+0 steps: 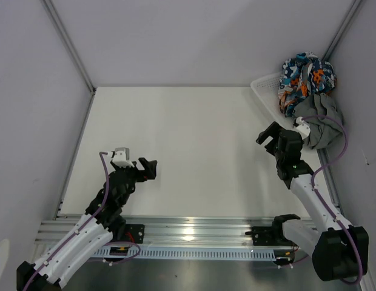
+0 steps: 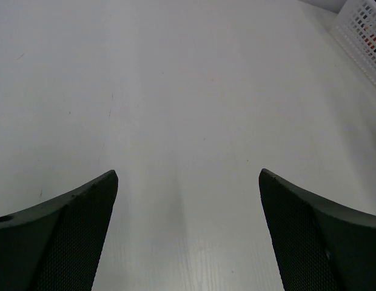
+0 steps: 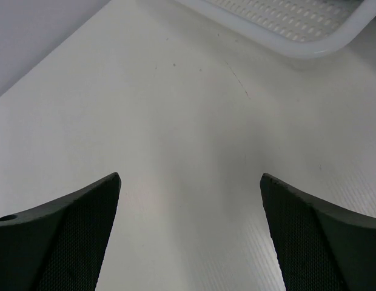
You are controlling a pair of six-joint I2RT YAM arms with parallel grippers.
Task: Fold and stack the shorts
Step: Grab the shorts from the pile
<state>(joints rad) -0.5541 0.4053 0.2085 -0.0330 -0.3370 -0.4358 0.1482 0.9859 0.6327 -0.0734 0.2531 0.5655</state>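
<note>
Two shorts lie bunched in a white mesh basket (image 1: pixel 264 85) at the table's far right corner. The patterned shorts (image 1: pixel 304 76), blue, teal, orange and white, sit on top at the back. The dark grey shorts (image 1: pixel 321 121) hang over the basket's near side. My right gripper (image 1: pixel 268 138) stands open over the table just left of the grey shorts, with nothing between its fingers (image 3: pixel 60 236). My left gripper (image 1: pixel 148 168) stands open at the near left, far from the shorts, with only bare table between its fingers (image 2: pixel 60 236).
White walls close the table at the left, back and right. The basket's rim (image 3: pixel 297 36) shows at the top of the right wrist view and its mesh corner (image 2: pixel 364 27) in the left wrist view. A metal rail (image 1: pixel 188 230) runs along the near edge.
</note>
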